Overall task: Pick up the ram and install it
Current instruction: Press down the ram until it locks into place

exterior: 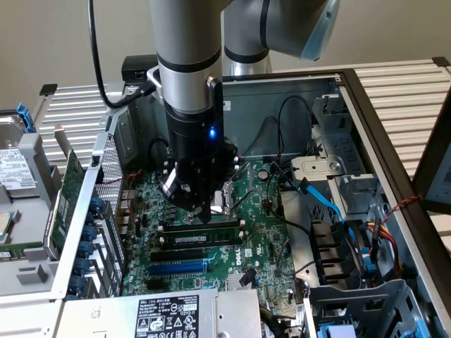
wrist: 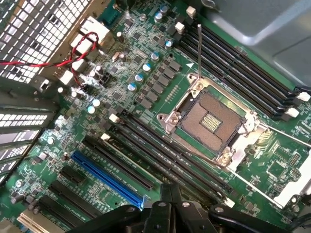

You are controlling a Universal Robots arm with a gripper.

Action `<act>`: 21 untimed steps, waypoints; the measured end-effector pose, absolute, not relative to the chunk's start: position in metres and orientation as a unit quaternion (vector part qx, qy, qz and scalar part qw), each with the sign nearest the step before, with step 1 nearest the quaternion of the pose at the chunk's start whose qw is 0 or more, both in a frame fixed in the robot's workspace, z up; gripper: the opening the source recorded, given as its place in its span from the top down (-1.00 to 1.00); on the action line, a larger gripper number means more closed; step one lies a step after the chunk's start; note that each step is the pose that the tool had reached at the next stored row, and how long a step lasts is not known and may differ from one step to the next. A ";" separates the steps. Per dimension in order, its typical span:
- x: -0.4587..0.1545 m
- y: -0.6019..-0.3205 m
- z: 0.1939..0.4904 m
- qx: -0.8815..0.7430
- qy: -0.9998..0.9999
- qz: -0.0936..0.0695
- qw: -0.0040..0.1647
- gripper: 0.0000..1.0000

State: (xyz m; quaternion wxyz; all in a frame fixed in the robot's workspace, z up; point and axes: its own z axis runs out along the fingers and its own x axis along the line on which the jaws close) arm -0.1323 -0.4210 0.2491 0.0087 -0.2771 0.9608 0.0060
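Silver metal of the power supply [exterior: 232, 310], with its white label, lies nearest to you in the exterior view, at the low edge of the open computer case [exterior: 366, 105]. Just behind it is the green motherboard [exterior: 264, 239], and on it a long blue slot [exterior: 180, 267] that you find also in the wrist view [wrist: 107, 177].

A little further, the ram [exterior: 201, 239] sits along the black memory slots [exterior: 201, 227]. It is a narrow stick with a pale label on it, lying level, and it seems seated in a slot, though you cannot be fully sure from this angle.

Directly above these slots hangs the gripper [exterior: 204, 211], very near the ram; you cannot see if it touches it. In the wrist view the gripper [wrist: 167, 187] has its two dark fingers [wrist: 164, 194] pressed together with only a thin seam between them, clenched with nothing in the seam.

Beyond the gripper lies the open CPU socket [wrist: 211, 119] with its metal frame, and behind it four more black memory slots [wrist: 243, 73] with white clips.

On the exterior view's right, a blue cable [exterior: 324, 201] runs over the drive bays. On the exterior view's left, outside the case, a green expansion card [exterior: 67, 197] stands on its edge, and a hard drive [exterior: 14, 169] lies further out.
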 end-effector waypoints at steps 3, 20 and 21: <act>-0.132 -0.421 0.249 -0.256 0.967 0.006 0.009 0.80; -0.132 -0.421 0.249 -0.161 0.987 -0.005 0.005 0.80; -0.132 -0.421 0.249 -0.154 0.988 -0.006 0.005 0.80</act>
